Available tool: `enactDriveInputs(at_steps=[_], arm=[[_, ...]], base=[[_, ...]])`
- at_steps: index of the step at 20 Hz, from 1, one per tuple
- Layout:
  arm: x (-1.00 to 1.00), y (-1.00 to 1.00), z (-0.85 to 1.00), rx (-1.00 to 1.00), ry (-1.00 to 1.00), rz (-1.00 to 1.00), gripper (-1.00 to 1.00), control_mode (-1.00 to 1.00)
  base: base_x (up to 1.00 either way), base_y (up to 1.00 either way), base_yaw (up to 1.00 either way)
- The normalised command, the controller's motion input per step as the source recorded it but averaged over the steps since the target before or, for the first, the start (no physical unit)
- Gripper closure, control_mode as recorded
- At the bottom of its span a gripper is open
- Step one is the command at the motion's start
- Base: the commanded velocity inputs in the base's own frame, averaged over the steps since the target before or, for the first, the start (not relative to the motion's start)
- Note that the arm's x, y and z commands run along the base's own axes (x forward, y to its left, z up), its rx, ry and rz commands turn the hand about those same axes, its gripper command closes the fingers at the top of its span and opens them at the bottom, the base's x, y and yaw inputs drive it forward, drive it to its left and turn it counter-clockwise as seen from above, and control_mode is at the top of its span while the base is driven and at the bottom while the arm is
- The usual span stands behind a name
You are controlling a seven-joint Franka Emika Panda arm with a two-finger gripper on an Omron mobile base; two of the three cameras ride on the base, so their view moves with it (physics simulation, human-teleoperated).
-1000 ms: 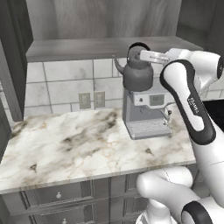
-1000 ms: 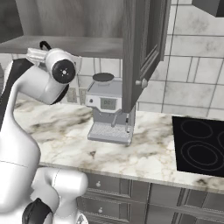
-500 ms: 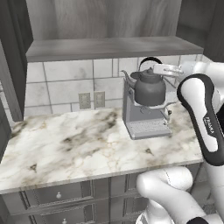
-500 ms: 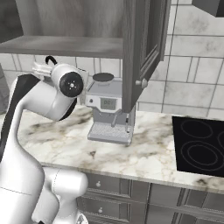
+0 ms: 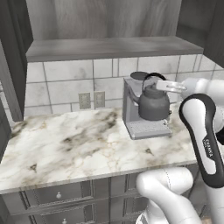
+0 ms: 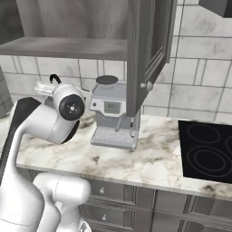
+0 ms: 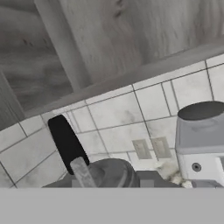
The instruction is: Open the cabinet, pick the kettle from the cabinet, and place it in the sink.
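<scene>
Fingers (image 5: 162,84) clamped on kettle (image 5: 152,103) handle — kettle (upright) hangs before coffee machine (image 5: 131,105), above counter (image 5: 78,144).

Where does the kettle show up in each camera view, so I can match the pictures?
Left base view: kettle right of centre, hanging in front of the coffee machine.
Right base view: just its black handle peeks above the arm at left.
Hand view: lid and handle at bottom centre.
Shared landmark: the coffee machine.

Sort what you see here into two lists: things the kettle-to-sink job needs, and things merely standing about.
Job:
kettle, held by the gripper
cabinet, door open

Standing about:
coffee machine
wall outlets
cooktop
drawer fronts
</scene>
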Motion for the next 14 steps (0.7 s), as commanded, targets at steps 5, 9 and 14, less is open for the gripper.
enactDriveInputs(at_steps=[5,9,14], arm=[[-0.12,0.0,-0.4,0.0,0.11,-0.03,1.0,-1.0],[-0.11,0.0,-0.42,0.0,0.13,-0.01,1.0,-1.0],[-0.03,0.0,-0.25,0.0,0.11,0.0,1.0,-1.0]], base=[[0.0,0.0,0.0],[0.0,0.0,0.0],[0.0,0.0,0.0]])
